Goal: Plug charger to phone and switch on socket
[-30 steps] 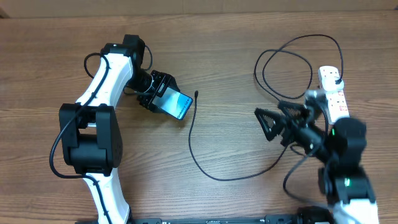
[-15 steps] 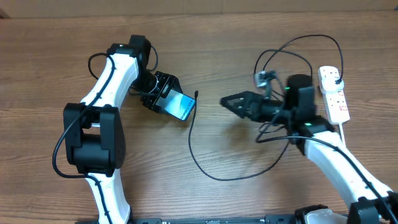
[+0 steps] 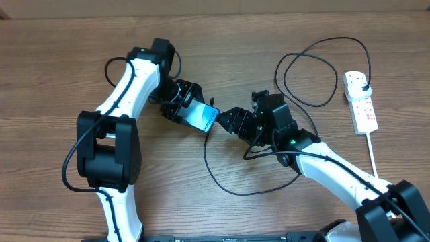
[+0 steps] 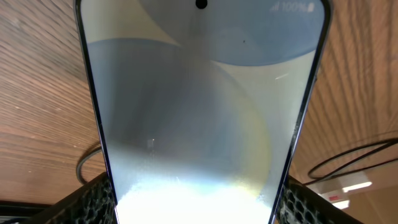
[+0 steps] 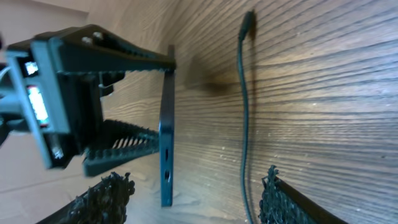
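**Phone clamped on the left, open right gripper beside it**

The left gripper (image 3: 193,109) is clamped on the phone (image 3: 205,119), holding it left of the table's (image 3: 60,60) centre. In the left wrist view its ribbed black fingers (image 4: 93,200) press both long sides of the phone (image 4: 199,112), which fills the frame. The only writing we can read is "100%" at the screen's top right, next to a small black camera dot. The screen is pale blue and cream with a thin dark frame. From overhead we see small text along one short edge, too small to read.

The right gripper (image 3: 225,121) sits just right of the phone with its fingers spread and nothing held. Its wrist view shows what the others do not. There the phone (image 5: 166,124) appears edge-on as a thin dark slab, with the left gripper (image 5: 74,93) behind it. The charger (image 5: 242,106) lies on the wood just beside the phone, its connector tip (image 5: 247,18) apart from it.

Overhead, the charger (image 3: 222,188) curves near, then loops far right to its black plug (image 3: 363,82). The plug sits in the far end of the white socket (image 3: 363,111) at the right edge. We cannot read the socket's red markings.
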`<state>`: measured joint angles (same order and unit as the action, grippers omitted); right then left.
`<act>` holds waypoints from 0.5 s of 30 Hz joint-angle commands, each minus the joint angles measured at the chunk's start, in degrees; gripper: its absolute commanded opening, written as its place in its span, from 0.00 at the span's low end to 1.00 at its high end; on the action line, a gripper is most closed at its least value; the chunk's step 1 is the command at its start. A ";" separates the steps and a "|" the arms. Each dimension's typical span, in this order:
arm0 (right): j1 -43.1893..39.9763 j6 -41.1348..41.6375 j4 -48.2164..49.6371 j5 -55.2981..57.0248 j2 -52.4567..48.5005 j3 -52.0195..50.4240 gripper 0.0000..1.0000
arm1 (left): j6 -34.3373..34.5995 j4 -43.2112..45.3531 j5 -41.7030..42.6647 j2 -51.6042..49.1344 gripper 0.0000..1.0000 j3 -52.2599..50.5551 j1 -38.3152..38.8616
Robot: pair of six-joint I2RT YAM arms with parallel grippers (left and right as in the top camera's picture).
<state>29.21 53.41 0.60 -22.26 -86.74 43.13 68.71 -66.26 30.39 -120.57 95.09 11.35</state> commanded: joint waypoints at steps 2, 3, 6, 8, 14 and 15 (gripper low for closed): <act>1.29 0.87 1.55 2.40 -0.50 1.07 0.70 | 2.23 -0.09 0.70 -0.07 0.58 1.57 2.23; 1.55 1.16 1.53 3.30 -0.50 1.07 0.69 | 2.51 0.31 0.74 -0.07 0.58 1.57 2.71; 2.01 2.32 1.55 4.37 -0.50 1.07 0.66 | 3.50 0.50 0.74 -0.07 0.59 1.57 3.72; 2.62 2.60 1.55 5.40 -0.50 1.07 0.63 | 3.78 0.59 0.74 -0.07 0.59 1.57 4.52; 4.24 4.02 1.53 8.11 -1.40 1.07 0.57 | 5.05 0.92 0.74 -0.07 0.59 1.57 6.16; 4.42 4.37 1.57 8.13 -2.05 1.07 0.56 | 5.05 1.16 0.74 -0.07 0.59 1.57 6.49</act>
<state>32.95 56.80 1.85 -15.92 -87.22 43.16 72.20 -65.39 30.35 -120.57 95.09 16.91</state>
